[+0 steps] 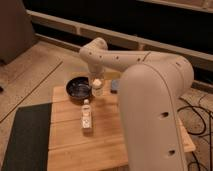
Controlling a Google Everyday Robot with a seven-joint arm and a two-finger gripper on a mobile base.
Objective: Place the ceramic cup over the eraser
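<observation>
Cup, small and white, is right under my tool, on or low over the wooden counter. I cannot tell if the tool is gripping the cup or not. A black bowl is just left of the tool, close beside the cup. A blue-grey pad is just right of the tool. A clear bottle lies flat on the counter, nearer to me than the tool. I cannot see the eraser.
</observation>
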